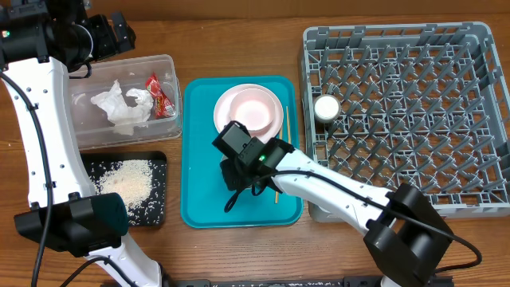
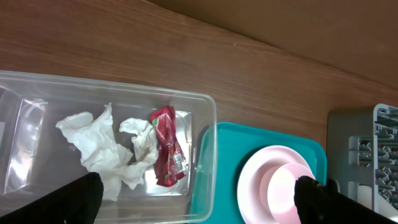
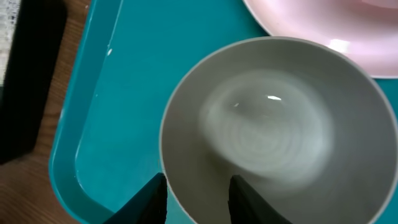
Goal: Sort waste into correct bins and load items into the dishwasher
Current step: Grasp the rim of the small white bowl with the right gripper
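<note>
Straddling the rim of the round grey-white bowl [image 3: 273, 137] on the teal plastic tray [image 3: 124, 93], six o'clock from the pale pink plate [image 3: 323, 25], my right gripper [image 3: 198, 186] holds its fingers [image 3: 149, 199] apart, poised to pinch the wall.

Parked at eleven o'clock, left gripper [image 1: 116, 37] spread wide; reaching from five o'clock, right gripper [image 3: 196, 198] slightly parted.

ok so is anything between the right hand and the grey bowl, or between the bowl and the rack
Nothing between the hand and the bowl: the right hand straddles the rim of the grey bowl. Toward the dish rack, a chopstick lies along the rack-side edge of the teal tray, and a white cup stands at the rack's tray-side edge. A lift should clear both.
</note>
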